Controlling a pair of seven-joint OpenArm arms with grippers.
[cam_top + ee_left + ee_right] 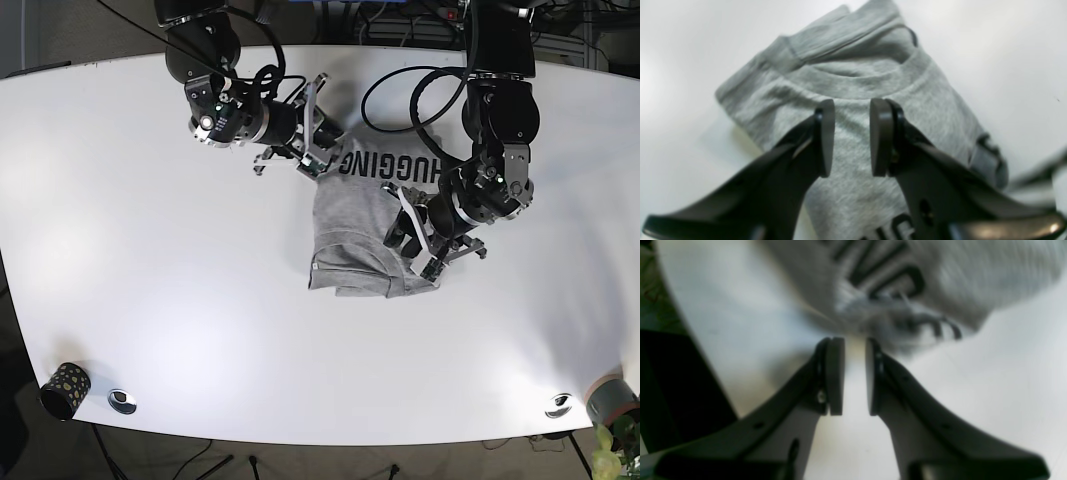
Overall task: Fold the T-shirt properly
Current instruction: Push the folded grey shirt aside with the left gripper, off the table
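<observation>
Lying folded near the middle of the white worktop [150, 300], toward its far edge, the grey T-shirt [355, 235] is seen collar-end nearest. The left claw [851, 138] is held spread above the chest; the right claw [855, 376], parted, holds nothing beside the lettered end.

You have a white table [150, 250] carrying the grey T-shirt [355, 240] folded near its middle with black lettering at the far end, a dark speckled cup [64, 389] at the near left corner, and small round metal discs [122, 400] near both near corners.
</observation>
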